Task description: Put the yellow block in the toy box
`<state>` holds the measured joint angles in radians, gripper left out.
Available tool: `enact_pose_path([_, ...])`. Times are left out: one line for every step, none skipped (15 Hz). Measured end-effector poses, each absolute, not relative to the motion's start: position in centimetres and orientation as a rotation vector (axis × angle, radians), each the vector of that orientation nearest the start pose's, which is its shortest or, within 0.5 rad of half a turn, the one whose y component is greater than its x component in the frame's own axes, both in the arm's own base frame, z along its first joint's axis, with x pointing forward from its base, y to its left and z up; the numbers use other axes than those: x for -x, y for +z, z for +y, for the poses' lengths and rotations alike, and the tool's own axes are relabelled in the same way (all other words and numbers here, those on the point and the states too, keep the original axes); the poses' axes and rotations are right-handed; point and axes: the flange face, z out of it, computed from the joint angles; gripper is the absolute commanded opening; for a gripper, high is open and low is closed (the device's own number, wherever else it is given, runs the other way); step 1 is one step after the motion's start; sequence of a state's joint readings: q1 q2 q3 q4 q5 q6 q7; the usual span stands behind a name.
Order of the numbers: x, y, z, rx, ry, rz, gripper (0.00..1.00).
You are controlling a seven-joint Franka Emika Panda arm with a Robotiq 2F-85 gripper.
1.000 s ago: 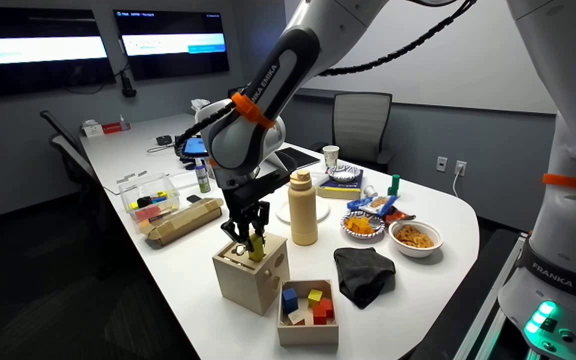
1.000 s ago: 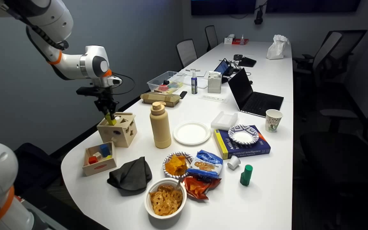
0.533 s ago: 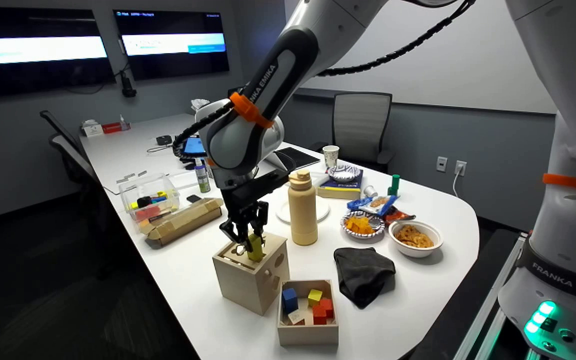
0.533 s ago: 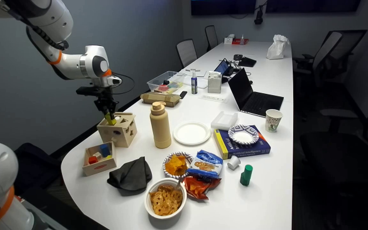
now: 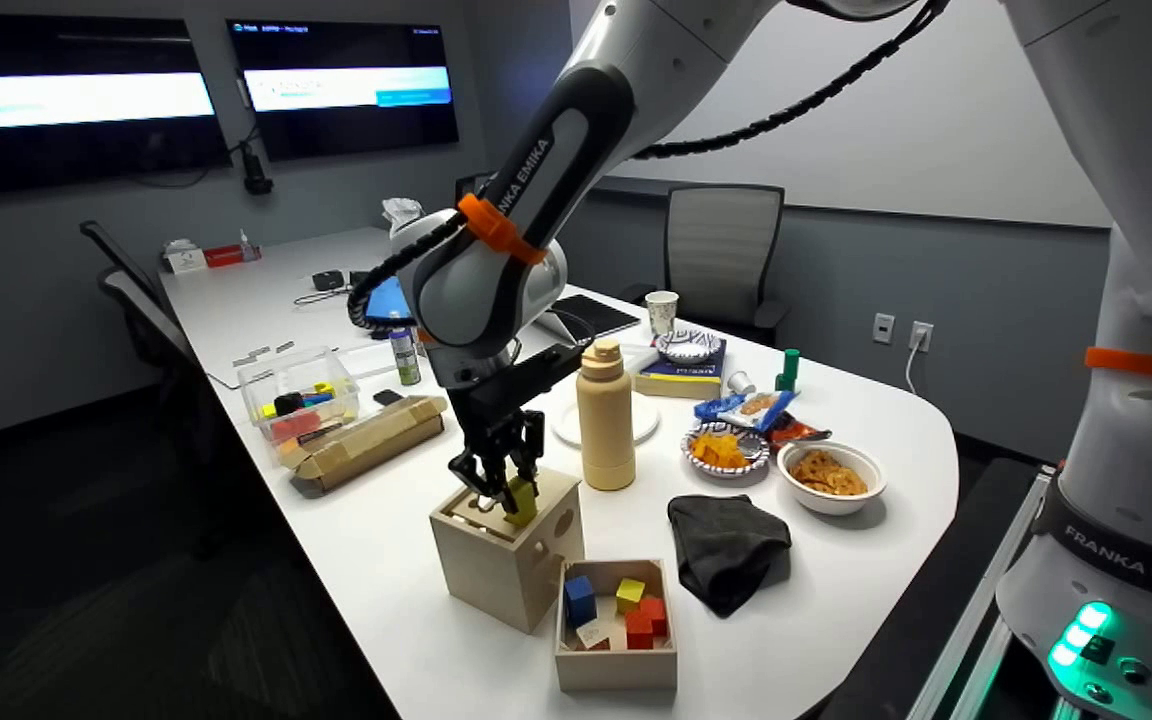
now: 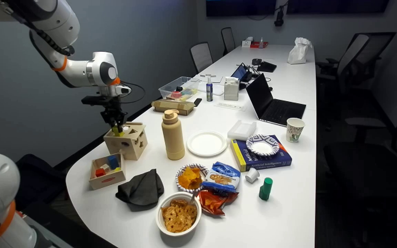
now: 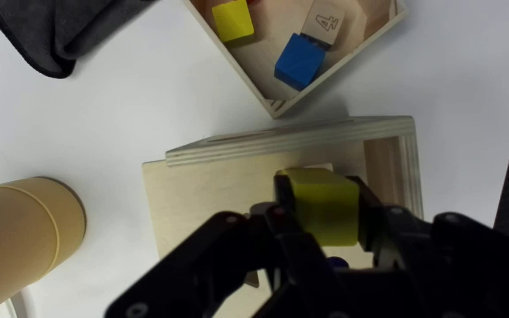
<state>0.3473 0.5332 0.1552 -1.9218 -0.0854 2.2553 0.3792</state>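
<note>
In an exterior view I see the claw (image 5: 522, 492) pinching the yellow block (image 5: 524, 508) at the top of the toy box (image 5: 481, 568), its twelve o'clock, a bottle (image 5: 606, 428) at one, a tray (image 5: 617, 672) at four.

In an exterior view, my pincer (image 5: 521, 491) holds a toy block (image 5: 523, 509) at the top of the shape-sorter (image 5: 481, 567), near the table's (image 5: 371, 570) left edge; block tray (image 5: 618, 673) in front, cloth (image 5: 726, 550) at right, water bottle (image 5: 606, 430) behind.
</note>
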Motion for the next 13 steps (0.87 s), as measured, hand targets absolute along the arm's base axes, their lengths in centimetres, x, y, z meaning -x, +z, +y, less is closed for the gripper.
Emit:
enact_pose_path([-53.19,19.73,28.73,3.182,0.299,-0.279,0.09])
enact_pose_path([-53.2,19.51,28.79,3.182,0.304,-0.286,0.59])
enact_pose_path([-53.23,19.32,28.86,3.182,0.308,-0.291,0.6])
enact_pose_path([-53.25,19.17,28.92,3.181,0.31,-0.295,0.66])
enact_pose_path([-53.25,19.07,28.95,3.181,0.312,-0.298,0.74])
enact_pose_path([-53.24,19.05,28.99,3.181,0.312,-0.3,0.81])
enact_pose_path([-53.25,19.07,29.02,3.181,0.311,-0.302,0.88])
enact_pose_path([-53.27,19.1,29.05,3.181,0.31,-0.303,0.96])
enact_pose_path([-53.29,19.13,29.07,3.181,0.308,-0.303,0.99])
enact_pose_path([-53.32,19.17,29.08,3.181,0.307,-0.303,1.0])
enact_pose_path([-53.35,19.19,29.07,3.181,0.306,-0.302,1.0])
enact_pose_path([-53.38,19.2,29.05,3.181,0.305,-0.302,1.0])
enact_pose_path([-53.39,19.2,29.03,3.181,0.305,-0.303,1.0])
